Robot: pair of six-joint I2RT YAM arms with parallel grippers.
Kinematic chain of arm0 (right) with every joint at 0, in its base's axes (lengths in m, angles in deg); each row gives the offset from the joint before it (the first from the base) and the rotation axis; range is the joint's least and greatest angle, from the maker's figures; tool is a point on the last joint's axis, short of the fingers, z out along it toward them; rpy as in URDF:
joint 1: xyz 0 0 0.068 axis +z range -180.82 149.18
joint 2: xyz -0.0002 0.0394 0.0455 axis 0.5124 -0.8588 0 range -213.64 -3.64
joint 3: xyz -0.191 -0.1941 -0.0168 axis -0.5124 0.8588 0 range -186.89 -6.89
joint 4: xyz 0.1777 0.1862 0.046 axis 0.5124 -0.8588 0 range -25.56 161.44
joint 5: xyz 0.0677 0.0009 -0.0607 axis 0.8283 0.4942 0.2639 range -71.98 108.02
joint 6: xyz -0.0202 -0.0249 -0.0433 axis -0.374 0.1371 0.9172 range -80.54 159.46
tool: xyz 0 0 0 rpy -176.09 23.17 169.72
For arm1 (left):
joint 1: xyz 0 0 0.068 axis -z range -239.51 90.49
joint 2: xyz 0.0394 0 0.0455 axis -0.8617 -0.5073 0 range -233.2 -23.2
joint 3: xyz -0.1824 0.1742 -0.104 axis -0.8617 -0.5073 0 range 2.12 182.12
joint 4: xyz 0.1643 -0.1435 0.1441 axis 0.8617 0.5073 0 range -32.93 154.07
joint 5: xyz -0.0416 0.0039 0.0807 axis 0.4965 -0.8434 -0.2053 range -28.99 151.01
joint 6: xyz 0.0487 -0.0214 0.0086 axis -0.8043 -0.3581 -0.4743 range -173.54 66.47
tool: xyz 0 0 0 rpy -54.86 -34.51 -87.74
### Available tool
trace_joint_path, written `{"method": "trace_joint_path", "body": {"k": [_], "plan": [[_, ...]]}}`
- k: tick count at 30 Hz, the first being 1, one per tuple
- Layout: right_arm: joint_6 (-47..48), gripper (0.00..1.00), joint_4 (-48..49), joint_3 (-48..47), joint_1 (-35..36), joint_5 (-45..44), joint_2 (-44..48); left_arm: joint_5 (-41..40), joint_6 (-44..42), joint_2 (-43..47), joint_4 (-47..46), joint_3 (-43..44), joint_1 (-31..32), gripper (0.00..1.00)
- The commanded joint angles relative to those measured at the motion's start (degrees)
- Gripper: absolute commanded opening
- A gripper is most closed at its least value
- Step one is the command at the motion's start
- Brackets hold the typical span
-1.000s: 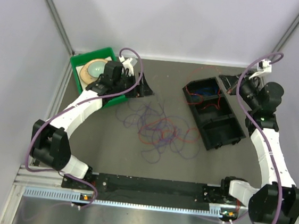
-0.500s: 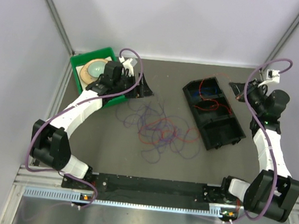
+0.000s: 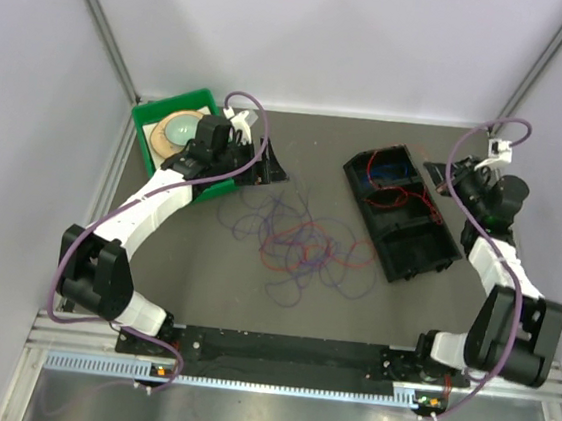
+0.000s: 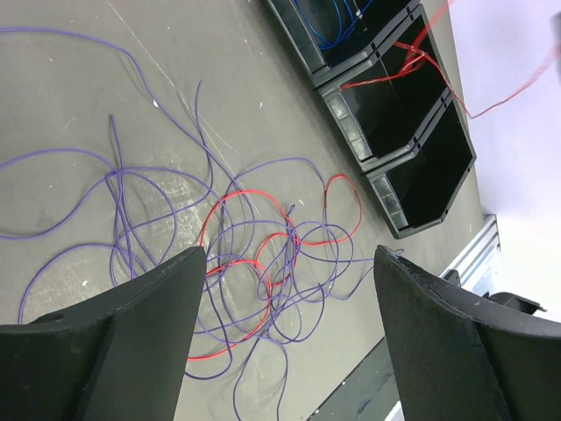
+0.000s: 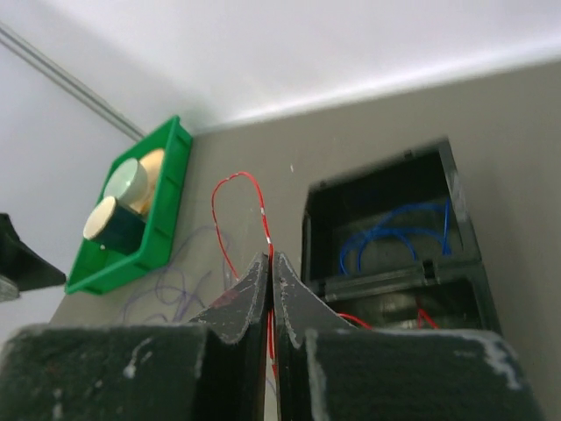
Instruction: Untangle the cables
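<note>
Grey surface (image 4: 70, 88) below: my right hand (image 5: 270, 267) pinches a red cable (image 5: 238, 174); dragging could snag it on the bin (image 5: 377, 282) wall. Left hand (image 4: 289, 256) gapes, empty.

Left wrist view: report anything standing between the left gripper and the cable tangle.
Nothing visible does. The left gripper, open, faces the tangle of purple and red cables with only air between; the black bin sits off to one side.

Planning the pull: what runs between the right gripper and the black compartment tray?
A thin red cable, from right gripper into black tray, seen in right wrist view.
</note>
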Motion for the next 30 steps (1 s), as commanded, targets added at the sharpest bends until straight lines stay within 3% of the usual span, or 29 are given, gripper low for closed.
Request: {"method": "trace_joint_path", "body": {"k": [1,7,13,17,26,30], "plan": [[-3.4,0.0,16.9,4.7,-0.6,2.6,-4.7,0.2,-0.3,0.2,-1.2,0.6,-0.2,0.82],[-7.1,0.0,24.9,8.5,-0.6,1.9,-9.8,0.2,-0.4,0.3,-0.9,0.4,-0.2,0.82],[-1.1,0.0,11.7,4.9,-0.5,-3.2,-10.0,0.0,-0.5,0.4,-0.8,0.4,-0.2,0.82],[5.7,0.0,-3.9,0.3,1.0,-9.8,-9.1,0.0,-0.4,0.3,-0.7,0.5,-0.3,0.82],[11.9,0.0,-17.0,-2.7,5.1,-24.3,-1.4,0.0,-0.3,0.5,-0.6,0.5,-0.2,0.82],[6.0,0.0,-17.5,-3.0,5.1,-21.5,6.0,-0.2,-0.5,0.6,-0.3,0.6,-0.2,0.82]]}}
